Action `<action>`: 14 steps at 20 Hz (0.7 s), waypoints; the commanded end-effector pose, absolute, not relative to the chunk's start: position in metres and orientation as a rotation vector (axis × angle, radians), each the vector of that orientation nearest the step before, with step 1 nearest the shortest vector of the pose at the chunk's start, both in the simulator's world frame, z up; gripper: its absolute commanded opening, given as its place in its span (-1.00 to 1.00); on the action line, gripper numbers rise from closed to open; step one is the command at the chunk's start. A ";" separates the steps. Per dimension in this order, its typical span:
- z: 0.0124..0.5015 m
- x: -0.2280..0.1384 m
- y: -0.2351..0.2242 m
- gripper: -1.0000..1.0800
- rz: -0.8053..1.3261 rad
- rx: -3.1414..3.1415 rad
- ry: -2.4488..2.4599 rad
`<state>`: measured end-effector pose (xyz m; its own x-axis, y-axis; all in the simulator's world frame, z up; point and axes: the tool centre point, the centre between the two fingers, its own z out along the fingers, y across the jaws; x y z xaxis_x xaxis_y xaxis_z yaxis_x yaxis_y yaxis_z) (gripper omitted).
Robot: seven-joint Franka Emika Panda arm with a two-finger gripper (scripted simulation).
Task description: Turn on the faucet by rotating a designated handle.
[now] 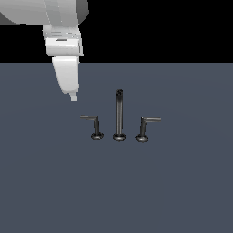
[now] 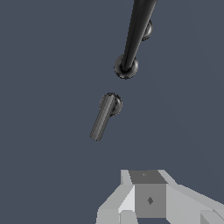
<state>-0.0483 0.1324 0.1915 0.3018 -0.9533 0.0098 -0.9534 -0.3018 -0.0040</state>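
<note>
The faucet [image 1: 119, 116] stands near the middle of the tabletop [image 1: 182, 191], its three pieces in a row. The handle [image 1: 92, 124] is on the exterior view's left of the spout post [image 1: 119, 113], the other lever [image 1: 146, 127] on the right. The claw [image 1: 73, 96] hangs above, left of the handle, apart from it.

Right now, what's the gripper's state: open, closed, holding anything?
Gripper: holds nothing, apart from the handle; whether its jaws are open or closed cannot be told.
</note>
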 end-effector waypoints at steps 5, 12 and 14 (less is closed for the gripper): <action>0.161 -0.020 0.130 -1.00 0.013 2.413 -2.007; 0.128 0.010 0.123 -1.00 0.009 2.273 -2.163; 0.121 0.017 0.121 -1.00 0.008 2.237 -2.200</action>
<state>0.0111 0.1225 0.1268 0.0433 -0.9990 0.0061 -0.9991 -0.0433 -0.0003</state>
